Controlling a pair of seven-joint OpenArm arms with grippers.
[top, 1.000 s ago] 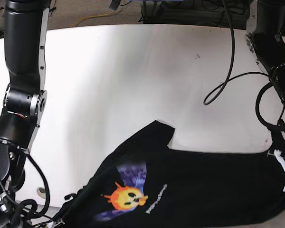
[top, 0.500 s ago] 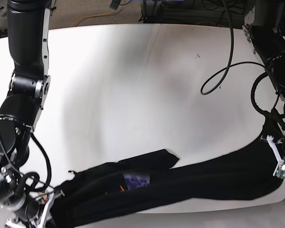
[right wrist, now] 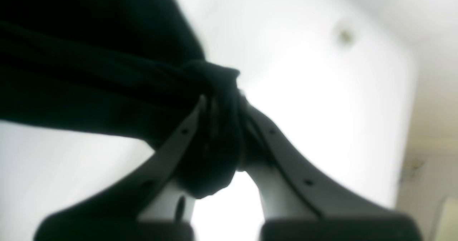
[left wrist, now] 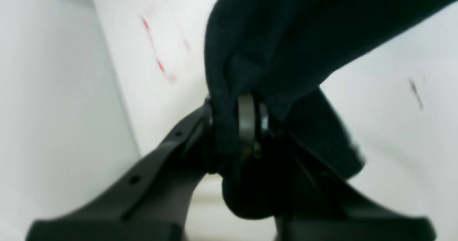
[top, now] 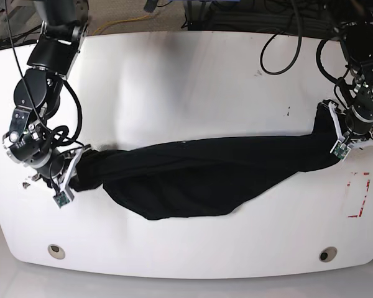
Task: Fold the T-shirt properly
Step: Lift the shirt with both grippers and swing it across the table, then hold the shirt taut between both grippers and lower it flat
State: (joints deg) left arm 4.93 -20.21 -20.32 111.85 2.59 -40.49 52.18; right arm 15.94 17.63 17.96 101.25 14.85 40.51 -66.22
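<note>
Left wrist view, left end effector (left wrist: 247, 126): fingers closed tight on a bunched fold of the T-shirt (left wrist: 286, 37); black cloth fills the gap between them and bulges out below the grip.
Left wrist view, cloth: runs from the grip up and to the right, out of frame; picture is blurred.
Left wrist view, table (left wrist: 64, 108): white; red marks (left wrist: 157, 55) lie on it to the left of the cloth, a small dark mark (left wrist: 415, 91) to the right.

Right wrist view, right end effector (right wrist: 222, 119): fingers drawn together on a gathered knot of the T-shirt (right wrist: 89, 83); a lump of cloth hangs between the finger shanks.
Right wrist view, cloth: stretches from the grip to the left in taut folds, off the frame edge; heavily blurred.
Right wrist view, table (right wrist: 322, 108): white, with one small dark spot (right wrist: 345, 35) near the far edge.

Base view, T-shirt (top: 205, 180): drawn out into a long black band across the table (top: 186, 81), its middle sagging toward the near edge; chest print not visible.
Base view, left end effector (top: 337, 133): at the band's right end, clamped on the cloth.
Base view, right end effector (top: 73, 171): at the band's left end, clamped on the cloth.
Base view, red outline (top: 359, 195): rectangular mark on the table, near the right edge, just apart from the cloth.
Base view, table holes (top: 56, 251): one near each front corner.
</note>
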